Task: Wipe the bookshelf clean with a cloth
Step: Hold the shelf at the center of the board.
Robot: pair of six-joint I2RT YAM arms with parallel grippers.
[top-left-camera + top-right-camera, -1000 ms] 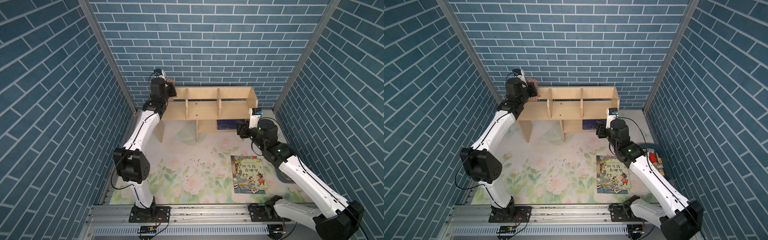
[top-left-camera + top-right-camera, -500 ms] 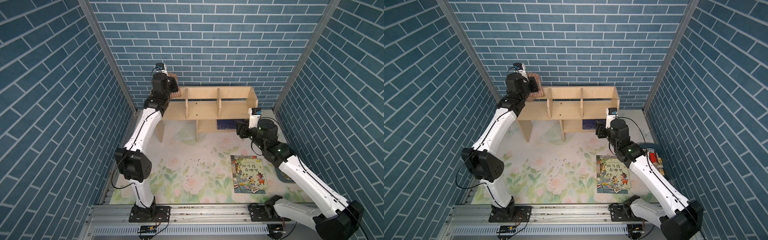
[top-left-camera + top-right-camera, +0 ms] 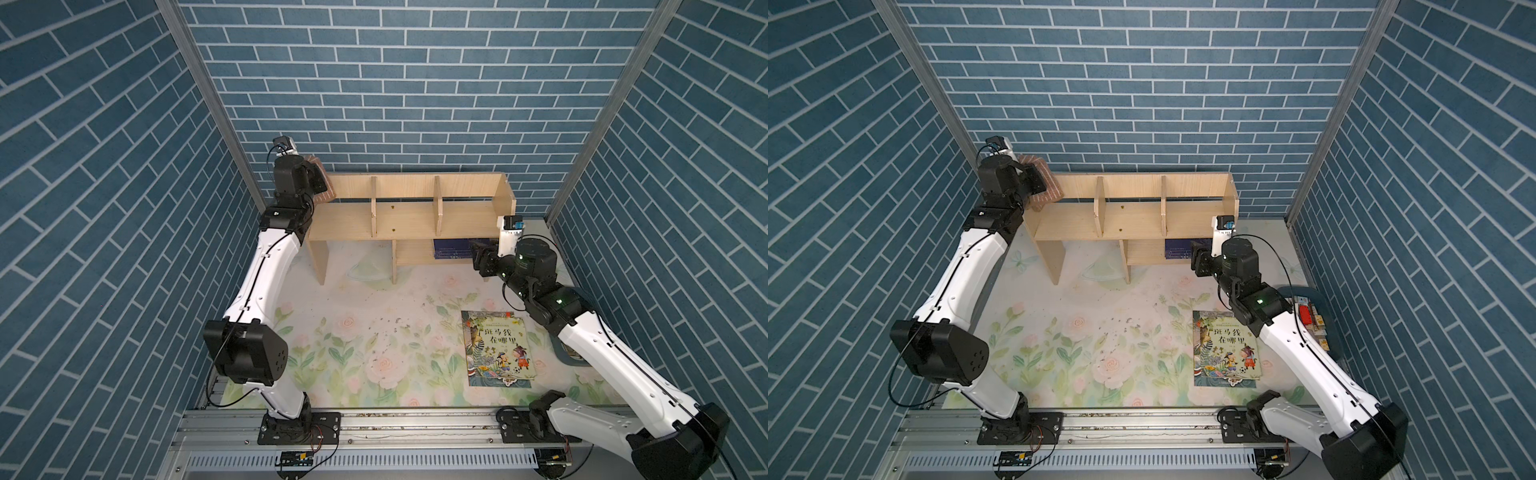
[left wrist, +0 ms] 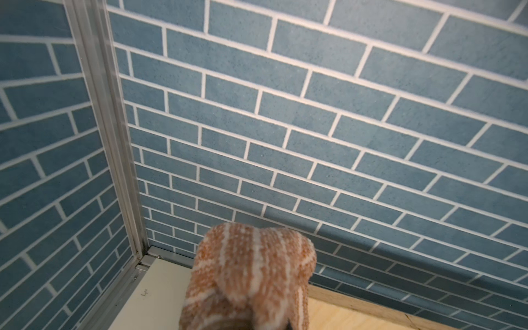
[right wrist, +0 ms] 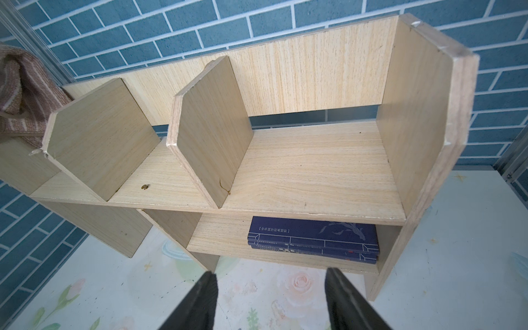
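Overhead, floral mat (image 3: 353, 353) inside blue-brick walls (image 3: 395, 104); left gripper (image 3: 1036, 183) clamps cloth (image 3: 1052, 188); right gripper (image 5: 270, 278) agape, empty.

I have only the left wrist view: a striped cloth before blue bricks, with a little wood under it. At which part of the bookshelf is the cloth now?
Observer: In both top views the left hand grips the cloth at the left end of the bookshelf, up by its rear top corner. I cannot tell whether they touch.
Operator: Is the right hand busy with something?
Observer: No. The right hand is open and empty, and it faces the lower cubby.
Operator: Is anything inside that cubby?
Observer: Yes, dark blue books lie flat there in a small stack.
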